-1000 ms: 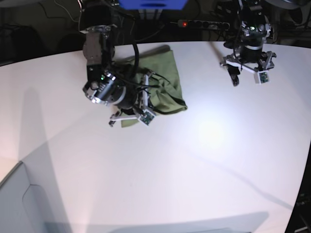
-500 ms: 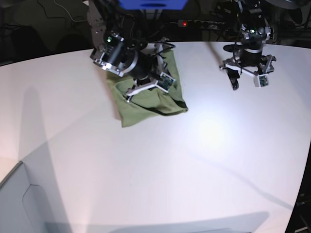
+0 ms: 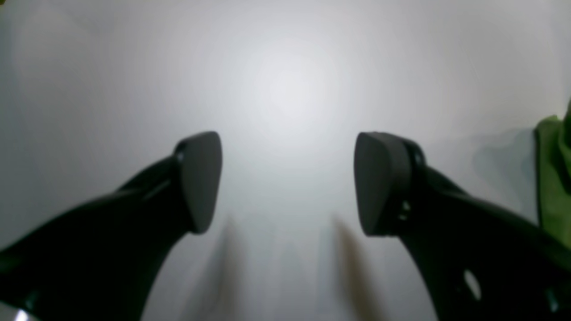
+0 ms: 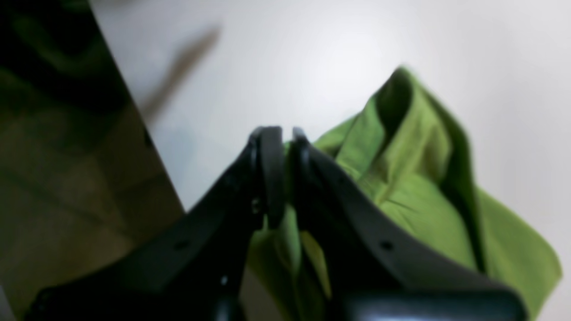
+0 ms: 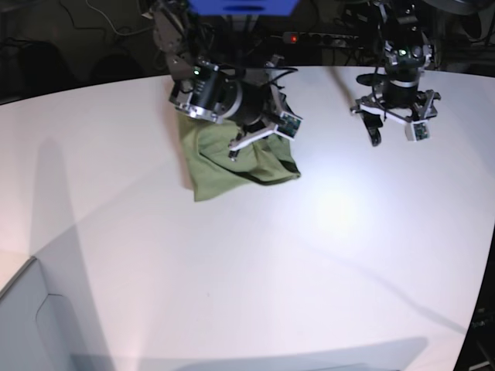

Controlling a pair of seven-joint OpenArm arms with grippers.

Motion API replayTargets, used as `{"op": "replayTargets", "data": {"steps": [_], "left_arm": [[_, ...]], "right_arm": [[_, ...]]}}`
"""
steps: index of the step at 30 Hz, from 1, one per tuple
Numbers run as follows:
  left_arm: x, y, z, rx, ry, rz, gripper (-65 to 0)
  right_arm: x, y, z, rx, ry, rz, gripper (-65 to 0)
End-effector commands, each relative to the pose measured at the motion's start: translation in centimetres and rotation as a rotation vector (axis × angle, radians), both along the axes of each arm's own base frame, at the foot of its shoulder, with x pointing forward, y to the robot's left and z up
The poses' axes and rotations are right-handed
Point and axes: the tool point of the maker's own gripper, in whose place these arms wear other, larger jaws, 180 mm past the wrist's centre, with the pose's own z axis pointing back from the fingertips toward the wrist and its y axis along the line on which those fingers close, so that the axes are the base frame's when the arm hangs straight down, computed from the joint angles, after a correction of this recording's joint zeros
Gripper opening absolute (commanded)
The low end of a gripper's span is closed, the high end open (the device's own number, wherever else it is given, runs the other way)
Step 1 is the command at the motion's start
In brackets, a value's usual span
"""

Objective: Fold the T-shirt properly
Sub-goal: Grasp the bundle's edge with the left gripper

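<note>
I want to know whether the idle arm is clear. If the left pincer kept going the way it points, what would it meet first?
Probably just bare table: the left pincer stands open above it, and the T-shirt lies off to one side.

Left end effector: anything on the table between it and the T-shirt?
Nothing. In the base view, only bare white table separates the left end effector from the T-shirt.

T-shirt (image 5: 232,158) on table (image 5: 255,263), far-left; right hand (image 5: 259,131) over it; left hand (image 5: 393,127) apart, prob. above table.
</note>
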Motion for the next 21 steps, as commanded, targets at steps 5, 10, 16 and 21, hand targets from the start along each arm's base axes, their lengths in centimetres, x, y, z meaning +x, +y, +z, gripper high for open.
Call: {"op": "replayTargets", "data": {"steps": [5,10,16,21], "left_arm": [[0.3,0.4,1.1,0.022,-0.035,-0.003,-20.3],[0.4,0.5,1.2,0.026,-0.037,-0.004,-20.3],[0.6,0.5,1.2,0.026,-0.041,-0.003,-20.3],[0.6,0.5,1.2,0.024,-0.043,-0.001,-20.3]], "right_arm": [[0.3,1.9,-0.4,0.080,0.021,0.024,-64.9],[-0.5,2.3,-1.6,0.084,0.061,0.036,-64.9],[-2.2,2.7,-2.1,0.040,0.046,0.130,-53.9],[-2.1,2.0,-0.8,0.044,-0.005,0.132,-26.8]]}}
